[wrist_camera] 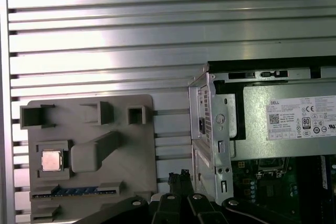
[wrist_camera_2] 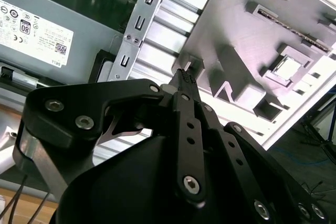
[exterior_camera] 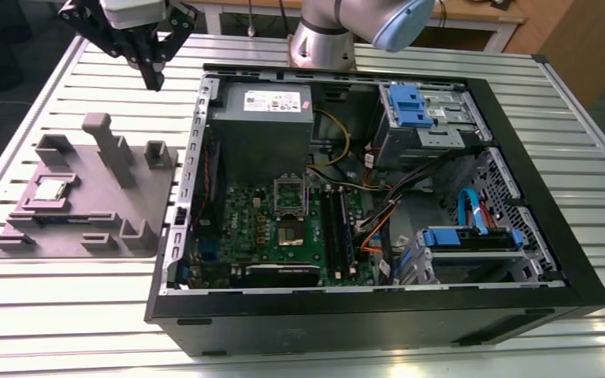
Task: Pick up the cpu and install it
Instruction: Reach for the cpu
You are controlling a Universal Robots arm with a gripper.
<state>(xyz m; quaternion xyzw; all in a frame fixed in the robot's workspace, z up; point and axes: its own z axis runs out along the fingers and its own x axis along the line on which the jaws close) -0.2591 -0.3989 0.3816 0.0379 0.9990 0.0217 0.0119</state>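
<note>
Pincer (exterior_camera: pixel 155 75) closed, empty, exterior view's upper left, well apart from cpu (exterior_camera: pixel 50 189) nested in grey holder (exterior_camera: pixel 103 206) recess, steadied for pickup

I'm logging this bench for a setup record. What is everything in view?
table: 1, silver, slatted, under everything
fixture tray: 1, grey, on the table, on the exterior view's left of the case
cpu: 1, silvery, lying in a tray recess
computer case: 1, black, open, mid-table
motherboard: 1, green, inside the case
socket: 1, metal-framed, on the motherboard
power supply: 1, grey with white label, inside the case next to the motherboard
drive brackets: 2, blue, inside the case, toward the exterior view's right
arm: 1, silver and blue, beyond the case
gripper: 1, black, shut, empty, above the table beyond the tray
</note>
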